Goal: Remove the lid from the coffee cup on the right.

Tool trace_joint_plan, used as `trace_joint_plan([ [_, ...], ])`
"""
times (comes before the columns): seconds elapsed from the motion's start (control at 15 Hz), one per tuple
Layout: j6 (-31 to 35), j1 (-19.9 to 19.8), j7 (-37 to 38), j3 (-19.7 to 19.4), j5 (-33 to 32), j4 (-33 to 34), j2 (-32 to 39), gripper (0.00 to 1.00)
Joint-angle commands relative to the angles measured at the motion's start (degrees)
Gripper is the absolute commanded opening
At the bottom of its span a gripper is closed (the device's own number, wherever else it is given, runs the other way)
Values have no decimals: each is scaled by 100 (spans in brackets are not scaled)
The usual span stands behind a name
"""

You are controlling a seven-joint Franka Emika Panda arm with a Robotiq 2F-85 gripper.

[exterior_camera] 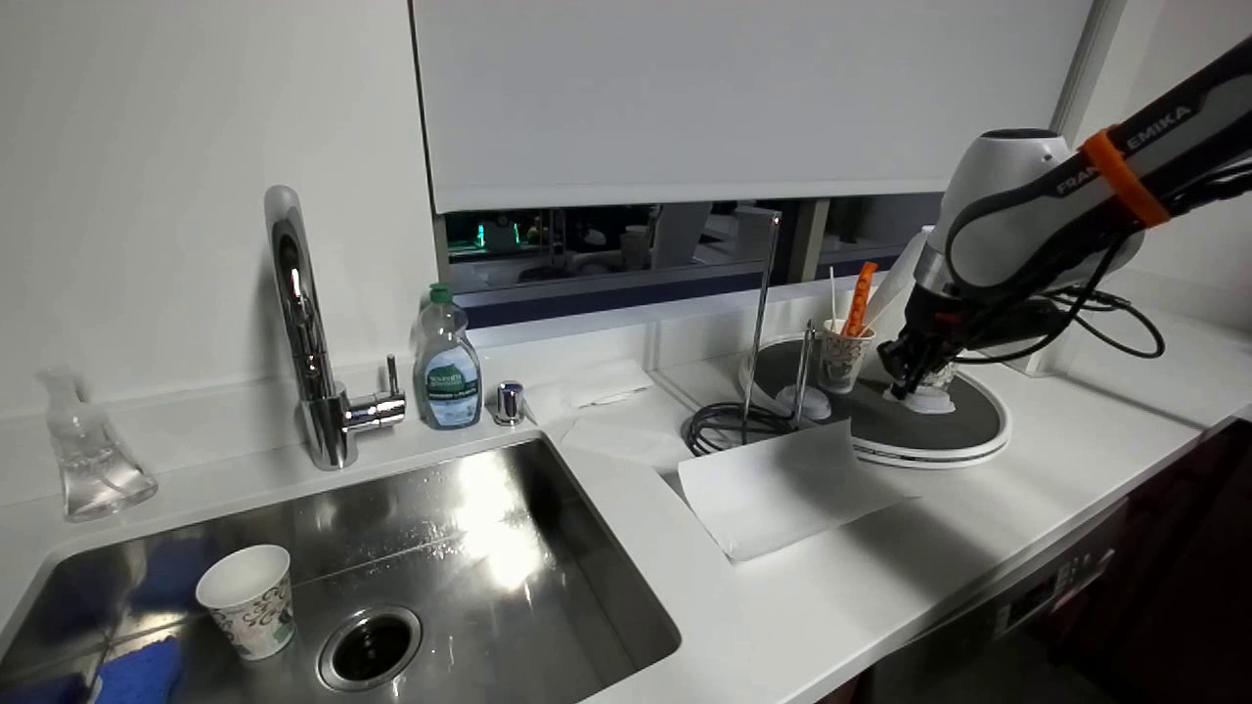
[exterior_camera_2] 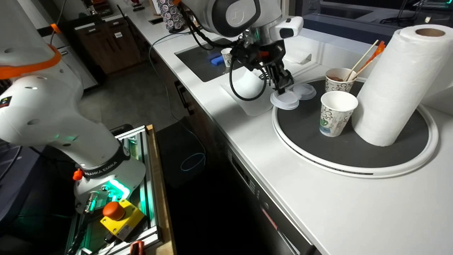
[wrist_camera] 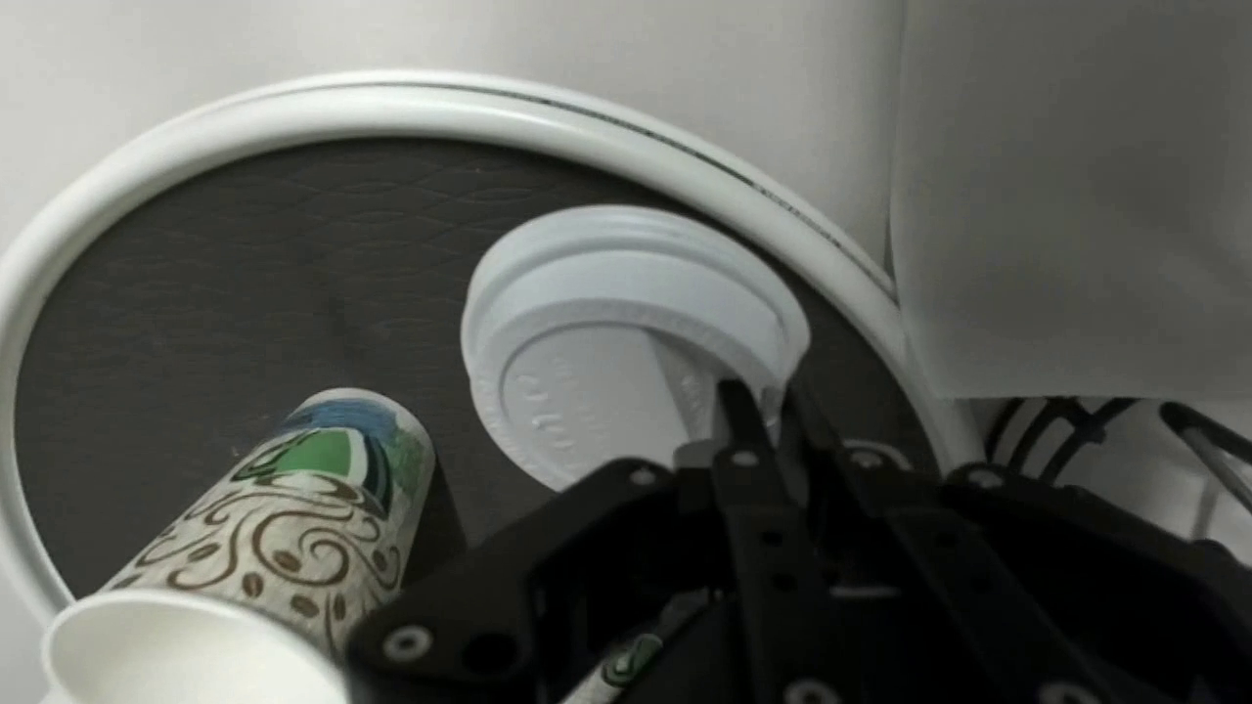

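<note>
White worktop beneath a mostly covered window.
In an exterior view, a plain whitish wall rises behind the steel sink, and a light blind hangs over most of the window, leaving dark glass along the bottom with a small green glow in it. Light glares off the sink's metal, and soft shadows lie on the worktop. In an exterior view, a grey floor runs back to brown cabinets, with a dark built-in appliance fitted under the worktop's edge and deep shadow in front of it.
</note>
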Motion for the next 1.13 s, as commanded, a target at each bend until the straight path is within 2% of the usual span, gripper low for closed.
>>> trace_joint_plan([
  [0.0,612,276,1400,-270,-910,372,714,2],
  [0.07,717,376,1818,-468,-1251,486,855,2],
  [0.13,792,705,2286,-869,-1609,625,1008,2],
  [0.2,716,749,2688,-878,-1872,706,1112,2],
  [0.27,549,867,2843,-974,-1920,817,1223,34],
  [0.33,518,948,2991,-1049,-1969,886,1308,35],
  [0.53,374,983,2906,-1044,-1711,928,1252,55],
  [0.73,195,902,2579,-958,-1555,752,678,77],
  [0.87,-145,973,2616,-1095,-2011,606,195,93],
  [0.93,-333,899,2485,-1042,-2157,551,-27,99],
  [1.0,4,766,2640,-885,-1933,871,542,100],
  [1.07,-91,708,2610,-840,-1952,855,369,92],
])
